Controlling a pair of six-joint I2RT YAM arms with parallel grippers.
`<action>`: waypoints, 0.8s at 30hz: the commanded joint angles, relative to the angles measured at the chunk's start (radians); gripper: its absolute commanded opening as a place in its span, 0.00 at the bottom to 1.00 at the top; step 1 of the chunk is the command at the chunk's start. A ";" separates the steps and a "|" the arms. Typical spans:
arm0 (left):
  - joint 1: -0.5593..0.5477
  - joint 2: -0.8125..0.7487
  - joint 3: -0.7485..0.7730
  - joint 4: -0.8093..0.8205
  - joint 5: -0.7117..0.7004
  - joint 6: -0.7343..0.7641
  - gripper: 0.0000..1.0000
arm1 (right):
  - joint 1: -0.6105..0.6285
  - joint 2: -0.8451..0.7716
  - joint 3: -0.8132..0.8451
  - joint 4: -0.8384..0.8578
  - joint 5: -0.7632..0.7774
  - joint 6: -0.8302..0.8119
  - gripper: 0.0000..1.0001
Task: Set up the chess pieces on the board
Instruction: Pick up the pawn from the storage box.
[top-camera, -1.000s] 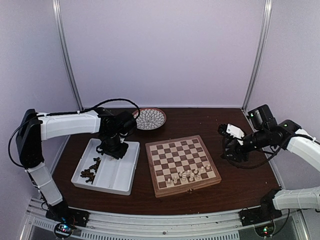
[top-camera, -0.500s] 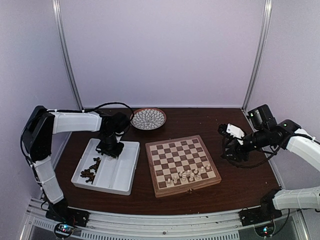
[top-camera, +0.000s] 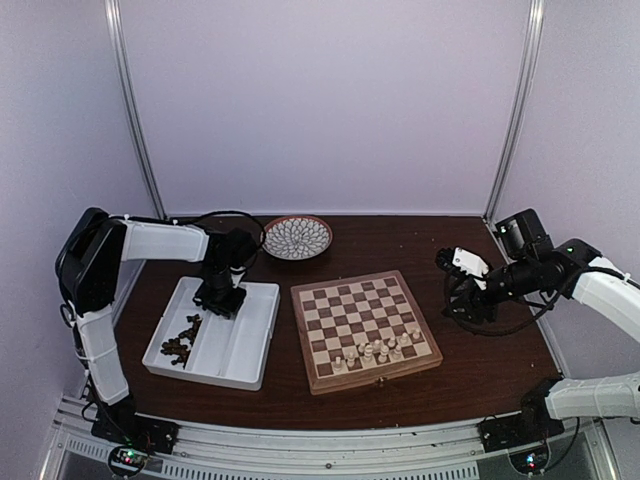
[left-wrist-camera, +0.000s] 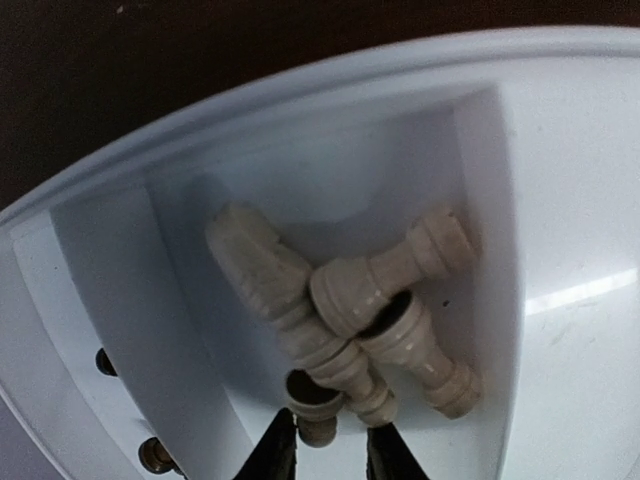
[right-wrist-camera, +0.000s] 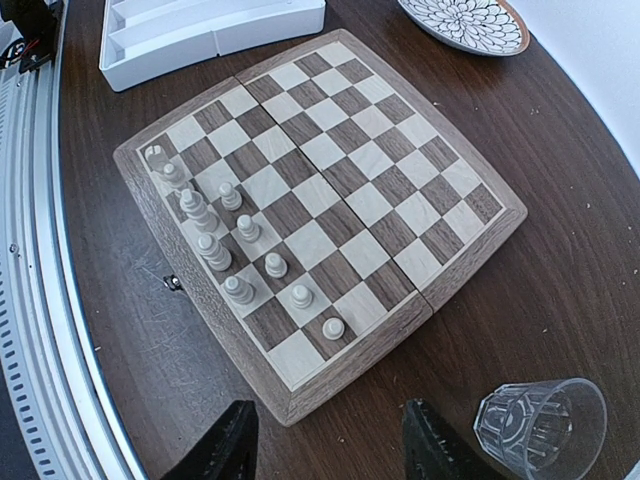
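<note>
Cream chess pieces (left-wrist-camera: 345, 290) in a tray (left-wrist-camera: 570, 180) are seen beneath the narrowly parted left claw (left-wrist-camera: 326, 452); the right claw (right-wrist-camera: 325, 440) is half open, empty.

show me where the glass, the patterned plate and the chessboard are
glass (right-wrist-camera: 540, 428): right wrist view, on its clear side wall.
patterned plate (top-camera: 298, 238): top external view, on its bare patterned middle.
chessboard (top-camera: 352, 310): top external view, on a bare square near its middle.
</note>
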 joint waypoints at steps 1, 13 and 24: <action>0.009 0.045 0.023 0.017 0.019 0.008 0.25 | -0.008 0.000 -0.013 0.006 0.001 -0.009 0.53; 0.007 -0.025 0.042 -0.051 0.014 -0.049 0.06 | -0.008 -0.003 -0.013 0.006 0.001 -0.009 0.52; -0.023 -0.371 0.014 -0.178 0.350 -0.086 0.04 | -0.008 -0.002 -0.008 0.006 -0.018 -0.009 0.52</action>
